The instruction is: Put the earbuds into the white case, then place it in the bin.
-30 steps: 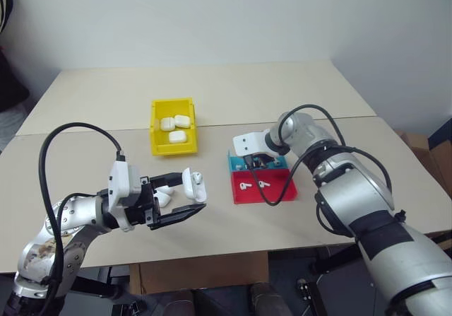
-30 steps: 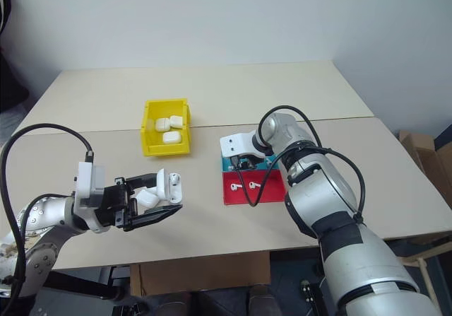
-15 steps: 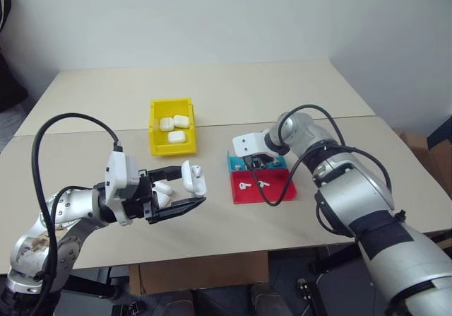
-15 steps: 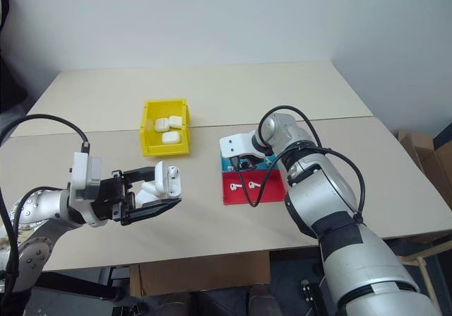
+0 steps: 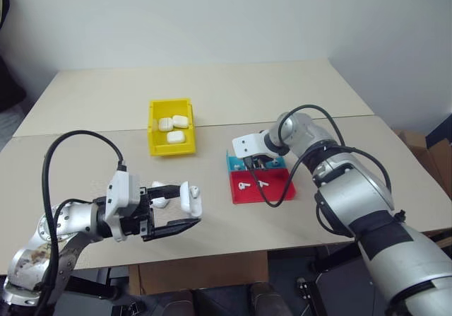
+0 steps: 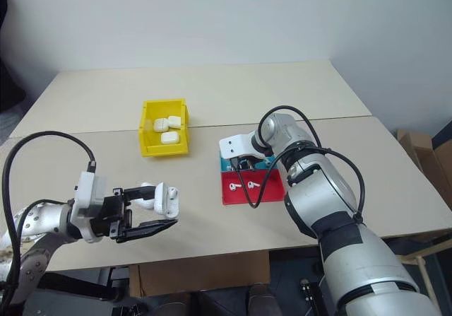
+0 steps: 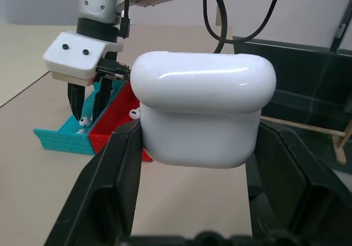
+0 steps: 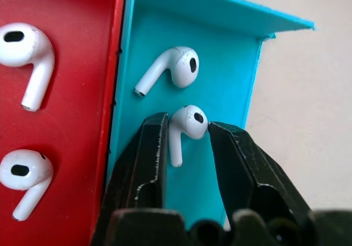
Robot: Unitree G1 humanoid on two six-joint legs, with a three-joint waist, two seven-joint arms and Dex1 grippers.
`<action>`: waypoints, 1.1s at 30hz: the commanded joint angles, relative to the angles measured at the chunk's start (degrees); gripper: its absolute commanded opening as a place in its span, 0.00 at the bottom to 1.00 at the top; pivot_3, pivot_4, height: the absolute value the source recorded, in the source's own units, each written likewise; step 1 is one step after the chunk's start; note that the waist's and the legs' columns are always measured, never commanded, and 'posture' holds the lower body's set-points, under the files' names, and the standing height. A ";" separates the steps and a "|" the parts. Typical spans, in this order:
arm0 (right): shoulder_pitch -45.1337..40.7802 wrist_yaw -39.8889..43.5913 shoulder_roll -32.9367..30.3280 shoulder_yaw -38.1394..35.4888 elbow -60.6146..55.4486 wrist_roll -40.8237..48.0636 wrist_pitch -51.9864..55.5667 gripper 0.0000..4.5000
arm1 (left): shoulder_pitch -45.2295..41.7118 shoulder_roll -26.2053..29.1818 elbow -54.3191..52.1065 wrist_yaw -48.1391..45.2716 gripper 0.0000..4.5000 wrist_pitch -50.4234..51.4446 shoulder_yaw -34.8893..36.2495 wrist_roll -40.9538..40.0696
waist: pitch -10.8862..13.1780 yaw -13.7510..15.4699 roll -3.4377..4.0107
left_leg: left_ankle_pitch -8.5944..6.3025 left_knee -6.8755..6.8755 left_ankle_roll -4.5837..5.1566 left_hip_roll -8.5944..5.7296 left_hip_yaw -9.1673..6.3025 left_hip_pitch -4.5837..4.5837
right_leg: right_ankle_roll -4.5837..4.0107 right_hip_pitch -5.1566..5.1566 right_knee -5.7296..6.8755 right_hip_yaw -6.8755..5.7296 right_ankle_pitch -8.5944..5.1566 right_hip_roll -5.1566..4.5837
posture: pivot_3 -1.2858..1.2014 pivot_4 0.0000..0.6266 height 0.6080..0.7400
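My left gripper (image 5: pixel 191 211) is shut on a white case (image 7: pixel 203 114), which it holds well above the table's near left part. Another white case (image 5: pixel 159 192) lies on the table right behind it. My right gripper (image 5: pixel 256 164) points down into the blue tray (image 8: pixel 231 64). Its two fingertips press on either side of one earbud (image 8: pixel 187 122) lying there. A second earbud (image 8: pixel 176 67) lies just beyond in the same tray. The yellow bin (image 5: pixel 154 129) stands further back on the left with three white cases (image 5: pixel 174 136) inside.
A red tray (image 5: pixel 279 189) adjoins the blue one on the near side and holds two more earbuds (image 8: pixel 27 50). A black cable loops from my right wrist over the red tray. A seam crosses the table under the bin and behind the trays.
My left gripper has sunk a little and drawn back toward the table's near edge with the case in it. The right arm has kept still over the blue tray.
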 commanded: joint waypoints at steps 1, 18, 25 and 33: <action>-0.43 -0.38 0.03 -0.55 -0.32 0.06 -0.28 0.37 | -0.92 -0.44 0.19 -0.08 0.62 -1.81 0.78 0.38 | 0.00 -0.03 0.00 | 0.00 0.00 0.00 0.00 0.00 0.00 | 0.00 0.00 0.00 0.00 0.00 0.00 | 0.52 0.24 1.00; -0.44 -0.91 -0.16 -0.32 -0.30 -0.23 -0.59 0.17 | -0.15 -1.30 0.85 -0.45 0.62 -3.76 0.17 1.79 | 0.00 -0.04 0.00 | 0.00 0.00 0.00 0.00 0.00 0.00 | 0.00 0.00 0.01 0.00 0.00 0.00 | 0.52 0.24 1.00; -1.65 -0.73 -0.37 -2.27 -0.69 1.68 0.36 0.17 | -1.09 -1.72 0.95 0.33 0.62 -3.08 0.27 1.10 | 0.00 -0.04 0.00 | 0.00 0.00 0.00 0.00 0.00 0.00 | 0.00 0.00 0.01 0.00 0.00 0.00 | 0.52 0.24 1.00; -6.26 0.82 -4.94 -14.51 -5.60 12.80 5.04 0.17 | -7.34 -4.11 2.44 2.09 0.62 -1.82 -0.35 -1.13 | 0.01 0.05 0.01 | 0.00 0.00 0.00 0.00 0.00 -0.07 | 0.01 -0.03 -0.02 0.00 0.00 -0.01 | 0.52 0.24 1.00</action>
